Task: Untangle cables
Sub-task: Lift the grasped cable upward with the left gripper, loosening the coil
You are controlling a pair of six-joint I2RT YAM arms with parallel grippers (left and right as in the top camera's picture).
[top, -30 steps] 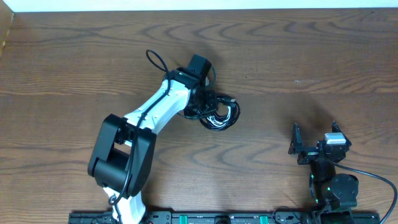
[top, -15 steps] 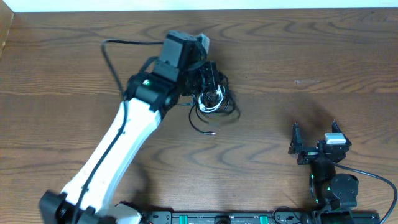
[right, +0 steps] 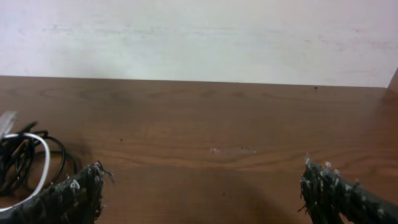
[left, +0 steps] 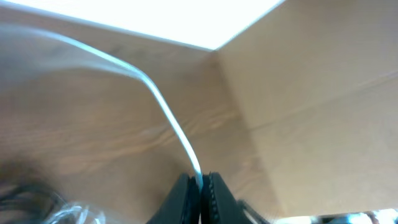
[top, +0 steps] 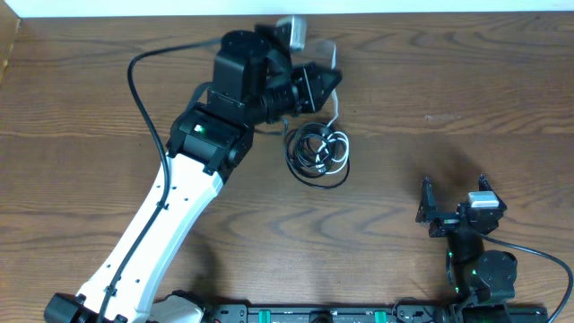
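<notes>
**Layout.** One bundle of cables lies on the counter, near the middle and somewhat toward the far edge. The left arm is extended from the near left corner toward the far edge.

**Grippers.**
- The left gripper is raised just beyond the bundle. Its jaws are pressed together on the white cable, which is pinched at the fingertips.
- The right gripper is parked by the near right corner, well apart from the bundle. Its jaws are spread wide and nothing is held.

**Cables.** The black cables are coiled in overlapping loops, and part of the white cable is wound among them. How many crossings there are cannot be told.

**Handling.**
- All cables are judged light, thin and limp, so no shape will be kept once a cable is released.
- A lifted strand can be expected to draw out of the bundle, which stays on the counter.
- A sharp pull is likely to tighten the loops, and the plug ends are likely to snag.

**Hold points.**
- A strand is best taken on a free run outside the coil or just behind a plug.
- The black loops should be pinned against the counter by the free gripper while the white cable is drawn out slowly.
</notes>
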